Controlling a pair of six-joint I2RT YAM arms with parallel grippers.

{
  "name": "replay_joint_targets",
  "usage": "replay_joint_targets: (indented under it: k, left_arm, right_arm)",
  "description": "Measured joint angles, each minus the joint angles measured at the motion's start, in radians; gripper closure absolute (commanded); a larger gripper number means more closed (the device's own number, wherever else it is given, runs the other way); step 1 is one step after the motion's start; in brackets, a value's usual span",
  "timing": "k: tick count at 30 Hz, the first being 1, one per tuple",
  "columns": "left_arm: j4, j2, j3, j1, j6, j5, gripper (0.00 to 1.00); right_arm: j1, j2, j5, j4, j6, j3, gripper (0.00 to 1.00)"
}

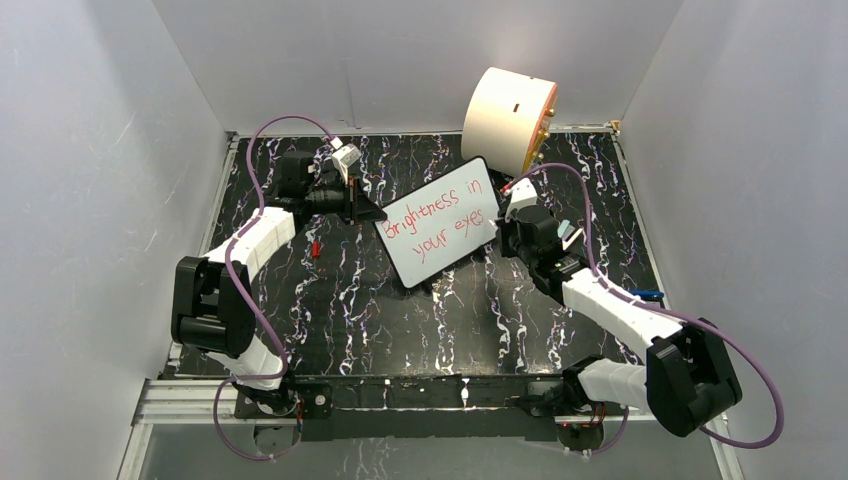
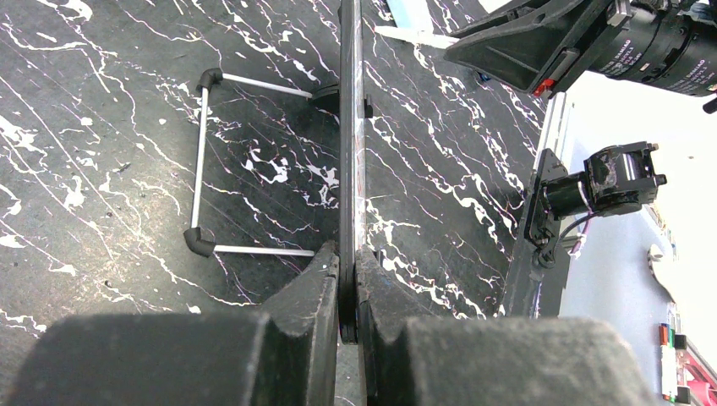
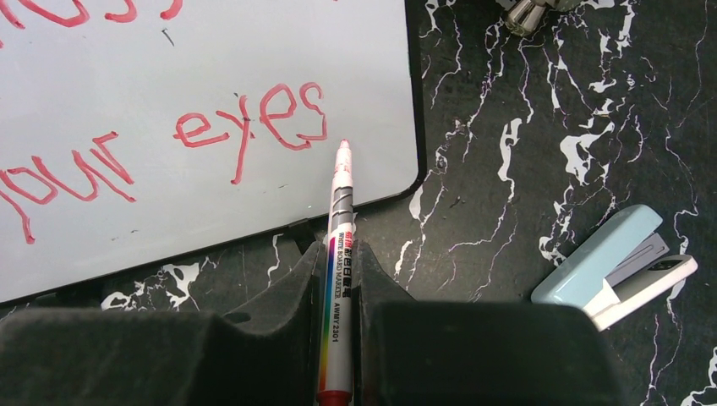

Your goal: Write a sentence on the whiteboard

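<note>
Gripping one whiteboard (image 1: pixel 441 223); one marker (image 3: pixel 338 245)

Your left arm (image 1: pixel 255 240): reaches forward and bends inward, elbow out to the left.
Your left pincer (image 2: pixel 348 262): fingers clamped on the whiteboard (image 2: pixel 349 127) edge.
Your right arm (image 1: pixel 610 305): bent, reaching forward and inward.
Your right pincer (image 3: pixel 340 254): fingers closed around a marker (image 3: pixel 336 288), tip out front.

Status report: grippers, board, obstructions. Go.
Left gripper shut on whiteboard edge. Right gripper shut on marker, tip beside "eyes". Sentence reads complete, two lines. Blue stapler off board's corner, not touching.
</note>
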Motion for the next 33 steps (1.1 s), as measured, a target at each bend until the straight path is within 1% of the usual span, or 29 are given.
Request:
replay_joint_targets:
  k: [14, 26, 29, 33]
  left_arm:
    - [0.0, 0.0, 0.0, 0.0, 0.0, 0.0, 1.0]
    - [-0.002, 0.0, 0.002, -0.002, 0.0, -0.003, 1.0]
    - [-0.008, 0.0, 0.005, -0.002, -0.003, -0.009, 0.91]
    - [-0.024, 0.0, 0.018, -0.012, -0.013, -0.037, 0.75]
  right_arm:
    - [-0.01, 0.059, -0.003, 0.039, 0.006, 0.0, 1.0]
    - [-0.01, 0.063, -0.005, 0.048, 0.006, 0.0, 1.0]
    - [-0.01, 0.034, -0.005, 0.018, 0.006, 0.0, 1.0]
    - [-0.01, -0.05, 0.0, -0.034, 0.006, 0.002, 1.0]
